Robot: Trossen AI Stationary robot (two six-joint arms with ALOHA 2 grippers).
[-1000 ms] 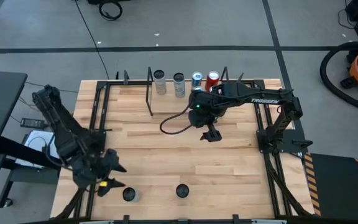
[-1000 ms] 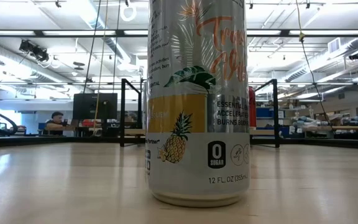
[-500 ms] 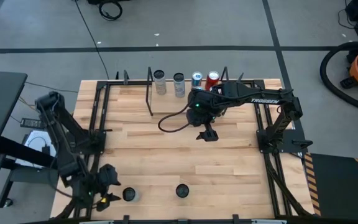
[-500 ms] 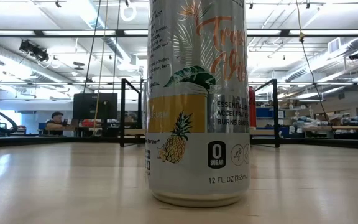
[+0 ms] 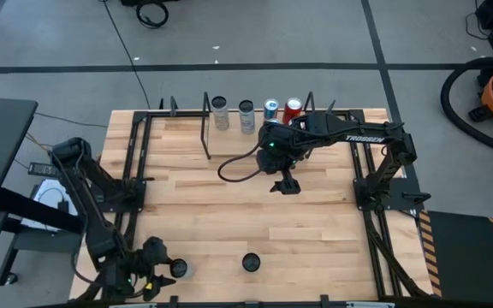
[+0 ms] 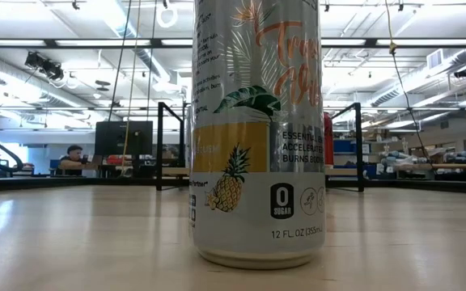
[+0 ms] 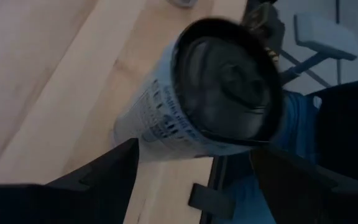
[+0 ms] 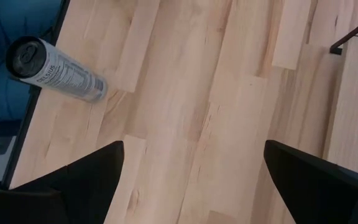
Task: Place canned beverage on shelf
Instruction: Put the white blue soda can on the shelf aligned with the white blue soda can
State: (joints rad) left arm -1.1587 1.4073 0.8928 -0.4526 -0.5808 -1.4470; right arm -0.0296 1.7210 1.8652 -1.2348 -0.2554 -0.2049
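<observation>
A silver can (image 5: 179, 268) stands upright near the table's near left corner. My left gripper (image 5: 163, 266) has come at it from the left, slanting down and open. In the left wrist view the can (image 7: 166, 124) fills the gap between the two fingers (image 7: 114, 171), dark top toward the camera, and I see no finger closed on it. A second can (image 5: 251, 262) with a pineapple print (image 6: 257, 129) stands at the near edge's middle. The shelf (image 5: 255, 137) at the far side carries several cans (image 5: 246, 112). My right gripper (image 5: 286, 184) hangs open above the table's middle.
Black frame rails (image 5: 135, 162) run along the table's left and right sides (image 5: 362, 171). Bare wood (image 5: 229, 214) lies between the shelf and the near cans. The right wrist view shows one can (image 8: 58, 68) beside the table's edge.
My left gripper has gone toward the table's near edge and down, rolling a little, and has closed in on the near left can until its open fingers stand on either side of it. The cans have kept their places.
</observation>
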